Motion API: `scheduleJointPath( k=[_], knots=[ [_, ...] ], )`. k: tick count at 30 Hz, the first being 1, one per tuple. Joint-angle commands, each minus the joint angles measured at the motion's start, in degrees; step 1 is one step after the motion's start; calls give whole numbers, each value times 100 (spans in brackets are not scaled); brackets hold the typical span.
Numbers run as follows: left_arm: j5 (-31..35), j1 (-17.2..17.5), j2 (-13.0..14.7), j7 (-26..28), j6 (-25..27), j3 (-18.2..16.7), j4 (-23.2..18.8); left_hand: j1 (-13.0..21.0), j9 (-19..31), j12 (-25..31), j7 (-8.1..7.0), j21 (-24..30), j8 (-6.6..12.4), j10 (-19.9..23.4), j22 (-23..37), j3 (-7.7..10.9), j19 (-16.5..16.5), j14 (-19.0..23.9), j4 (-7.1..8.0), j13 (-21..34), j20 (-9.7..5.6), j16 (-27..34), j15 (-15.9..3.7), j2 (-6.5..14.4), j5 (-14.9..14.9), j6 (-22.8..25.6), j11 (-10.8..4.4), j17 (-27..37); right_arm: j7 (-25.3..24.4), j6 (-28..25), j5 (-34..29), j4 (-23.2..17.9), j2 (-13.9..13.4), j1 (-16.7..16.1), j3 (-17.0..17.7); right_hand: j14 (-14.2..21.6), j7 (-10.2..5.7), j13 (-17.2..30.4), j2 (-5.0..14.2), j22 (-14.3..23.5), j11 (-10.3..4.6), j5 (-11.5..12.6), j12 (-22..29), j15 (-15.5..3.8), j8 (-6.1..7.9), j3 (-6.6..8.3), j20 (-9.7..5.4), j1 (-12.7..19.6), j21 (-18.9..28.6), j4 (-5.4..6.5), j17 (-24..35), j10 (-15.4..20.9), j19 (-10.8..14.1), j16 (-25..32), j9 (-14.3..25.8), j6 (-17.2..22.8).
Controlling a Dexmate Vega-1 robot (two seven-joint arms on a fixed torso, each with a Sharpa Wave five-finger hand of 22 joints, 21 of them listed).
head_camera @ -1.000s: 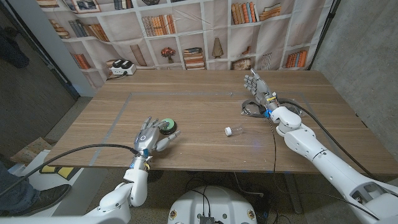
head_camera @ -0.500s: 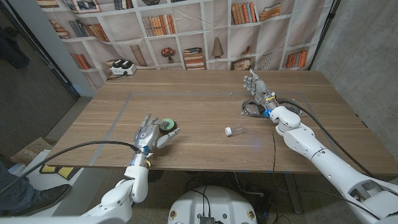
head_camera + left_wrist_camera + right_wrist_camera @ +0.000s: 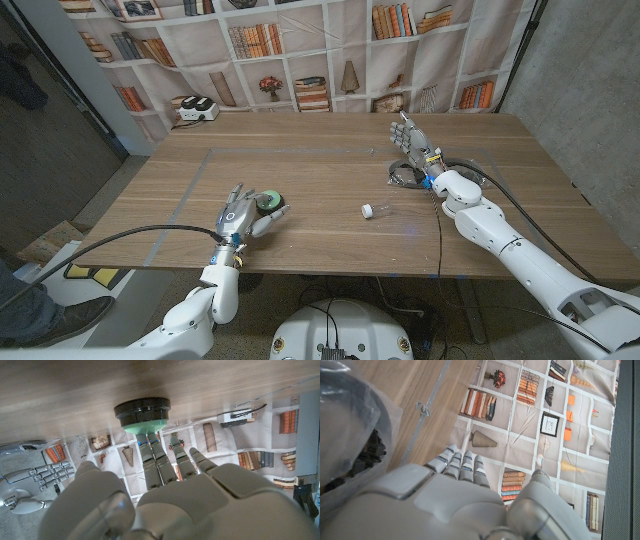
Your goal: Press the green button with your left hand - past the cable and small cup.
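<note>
Near the table's [image 3: 330, 190] left front edge I have my left hand [image 3: 238, 215] empty, fingers spread, beside the green button [image 3: 267, 205], fingertips at its cap. Far right, my right hand [image 3: 413, 138] stands open by a bagged cable [image 3: 405, 176]; the small cup [image 3: 376, 210] lies between

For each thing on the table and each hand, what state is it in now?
Green button: upright on the table, left fingertips at it; pressed or not, I cannot tell.
Left hand: holds nothing, fingers reaching to the button.
Right hand: fingers apart, holds nothing.
Small cup: lying on its side.
Cable: bundled in a clear bag beside the right hand.
</note>
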Motion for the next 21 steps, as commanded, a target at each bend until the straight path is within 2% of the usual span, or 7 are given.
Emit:
scheduleJointPath(
  k=[1, 4, 21],
  knots=[
    [-94, 119, 144, 26, -18, -153, -205, 44, 31, 21, 263, 24, 38, 126, 12, -45, 45, 63, 3, 4, 8, 27, -468, -10, 22, 328, 69, -3, -1, 45, -28, -15, 15, -6, -11, -22, 3, 9, 40, 27, 11, -1, -17, 13, -7, 13, -91, 6, -1, -48, 13, 55, -29, 0, 34, 56],
    [-165, 154, 188, 67, -148, -223, -222, 50, 31, 19, 260, 31, 32, 143, 12, -48, 66, 72, 3, 4, 8, 24, -465, -6, 24, 330, 73, -3, -9, 72, -40, -6, 26, -9, -13, -26, 2, 9, 40, 27, 11, -1, -17, 14, -6, 12, -90, 6, -1, -49, 13, 56, -29, -1, 34, 60],
    [7, 183, 166, 242, -126, -323, -295, 100, 32, 8, 271, 61, 27, 262, 12, -65, 183, 248, 0, 7, 28, 41, -450, 31, 29, 463, 71, -2, -19, 193, -12, 0, 33, -86, 37, -28, -6, 9, 42, 27, 19, -2, -16, 11, -5, 7, -89, 4, -2, -56, 12, 63, -34, -3, 34, 65]
  ],
)
